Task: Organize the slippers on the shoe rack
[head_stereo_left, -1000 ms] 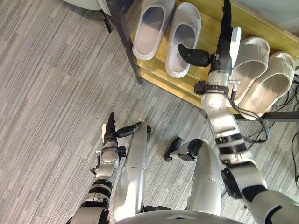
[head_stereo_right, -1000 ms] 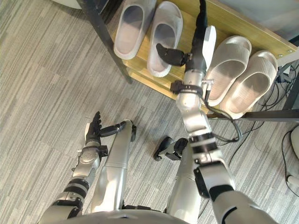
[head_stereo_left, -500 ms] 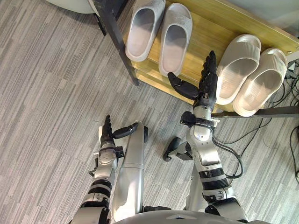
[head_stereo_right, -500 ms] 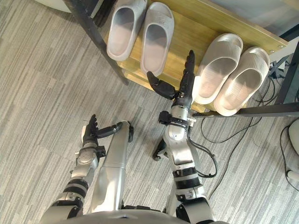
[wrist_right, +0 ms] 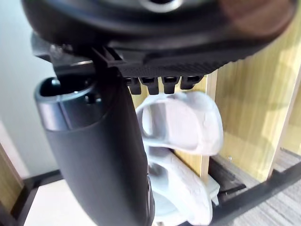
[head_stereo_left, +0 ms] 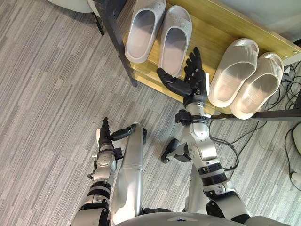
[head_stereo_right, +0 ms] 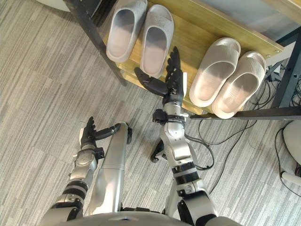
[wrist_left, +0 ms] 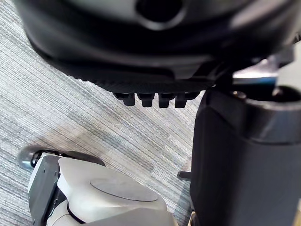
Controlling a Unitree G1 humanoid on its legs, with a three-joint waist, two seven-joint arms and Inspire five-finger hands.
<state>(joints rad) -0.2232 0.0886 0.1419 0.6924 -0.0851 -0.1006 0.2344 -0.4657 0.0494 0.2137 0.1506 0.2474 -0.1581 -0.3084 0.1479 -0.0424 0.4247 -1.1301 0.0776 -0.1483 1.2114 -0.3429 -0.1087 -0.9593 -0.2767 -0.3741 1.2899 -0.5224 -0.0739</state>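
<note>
With the grey slippers (head_stereo_left: 140, 30) and beige slippers (head_stereo_left: 233, 70) paired on the shoe rack (head_stereo_left: 214, 30), the empty right hand (head_stereo_left: 194, 82), fingers straight and spread, hovers at the rack's front edge between them, where a sideways swing could nudge either pair askew.

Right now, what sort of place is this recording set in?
Likely an indoor entryway or office corner: a wooden shoe rack holds two pairs of slippers, standing on grey striped carpet.

grey carpet floor (head_stereo_left: 51, 84) with fine pale streaks.
</note>
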